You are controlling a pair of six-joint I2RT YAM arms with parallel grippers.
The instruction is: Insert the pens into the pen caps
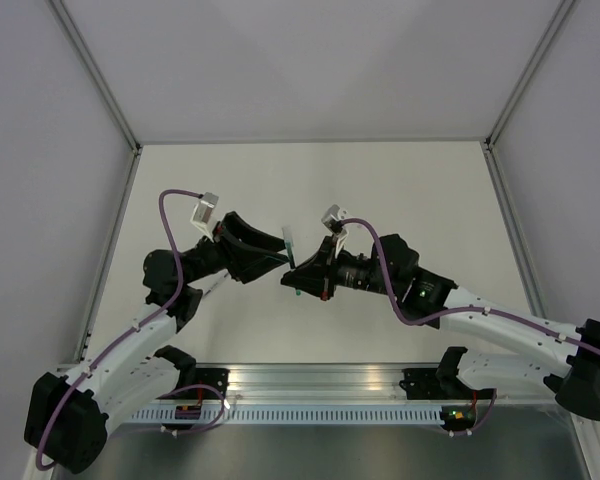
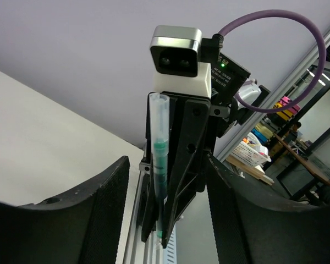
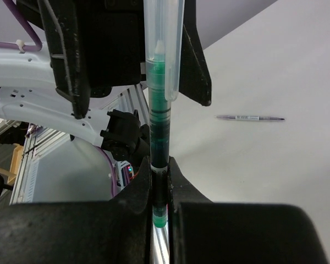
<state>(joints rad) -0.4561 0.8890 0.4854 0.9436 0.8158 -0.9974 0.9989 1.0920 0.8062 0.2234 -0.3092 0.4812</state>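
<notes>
My right gripper [image 1: 298, 278] [image 3: 161, 165] is shut on a dark green pen [image 3: 158, 126] and holds it upright above the table. A clear pale cap [image 3: 164, 38] sits over the pen's upper end. The pen and cap also show in the top view [image 1: 291, 250] and in the left wrist view [image 2: 160, 165]. My left gripper [image 1: 275, 262] [image 2: 166, 159] is open, its fingers [image 2: 99, 209] wide apart, facing the pen; in the right wrist view its dark fingers [image 3: 71, 55] stand either side of the cap without touching. A thin greyish-purple pen [image 3: 250, 117] lies flat on the table.
The white table [image 1: 380, 190] is fenced by grey walls with metal corner posts [image 1: 100, 70]. An aluminium rail [image 1: 320, 385] runs along the near edge between the arm bases. A purple cable [image 1: 170, 215] loops above the left wrist.
</notes>
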